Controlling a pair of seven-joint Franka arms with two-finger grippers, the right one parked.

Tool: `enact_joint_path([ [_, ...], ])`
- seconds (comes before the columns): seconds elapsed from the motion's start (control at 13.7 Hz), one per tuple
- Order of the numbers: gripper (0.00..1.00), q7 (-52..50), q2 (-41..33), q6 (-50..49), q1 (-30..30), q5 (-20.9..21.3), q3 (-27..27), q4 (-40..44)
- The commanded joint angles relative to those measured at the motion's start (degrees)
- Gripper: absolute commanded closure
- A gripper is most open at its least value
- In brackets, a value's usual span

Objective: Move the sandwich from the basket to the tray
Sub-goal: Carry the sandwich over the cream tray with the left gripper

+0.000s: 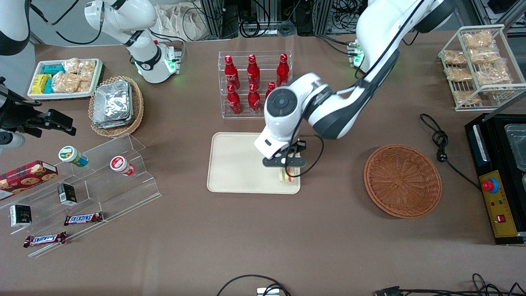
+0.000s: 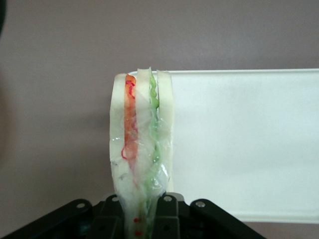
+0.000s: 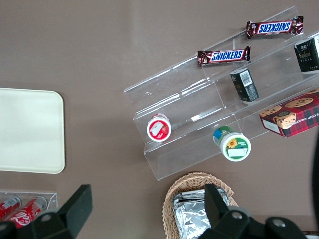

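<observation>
- Brown table (image 1: 263, 238) is seen carrying the tray (image 1: 234, 164) and, toward the working arm's end, the basket (image 1: 402, 181).
- Claw (image 1: 289, 170) is positioned over the tray's corner at 5 o'clock.
- Sandwich (image 2: 142, 149) is pinched upright in the claw, over the tray's edge.

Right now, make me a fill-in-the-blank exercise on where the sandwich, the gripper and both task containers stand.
1. The gripper is shut on the ____.
2. The sandwich hangs over a corner of the ____, on the side nearest the front camera.
3. The reddish-brown basket holds ____.
4. The bare middle of the tray lies nearer the front camera than the rack of red ____.

Missing words: sandwich; tray; nothing; bottles
</observation>
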Motion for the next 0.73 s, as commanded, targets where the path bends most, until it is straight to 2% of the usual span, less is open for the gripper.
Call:
enact_joint_path([
  [0.0,1.00,-0.8,5.7,4.8,-0.7,3.7,0.2,1.6],
  [0.29,1.00,-2.2,9.3,6.4,-1.8,5.8,0.2,1.1],
  [0.44,0.95,-2.3,9.9,7.8,-1.7,6.2,0.2,0.2],
  [0.51,0.83,-2.3,9.9,7.8,-1.7,6.2,0.2,-0.1],
  [0.58,0.37,-2.3,9.9,7.9,-1.7,6.0,0.2,-0.1],
  [0.66,0.00,-2.4,9.8,8.0,-1.6,6.1,0.2,-0.1],
])
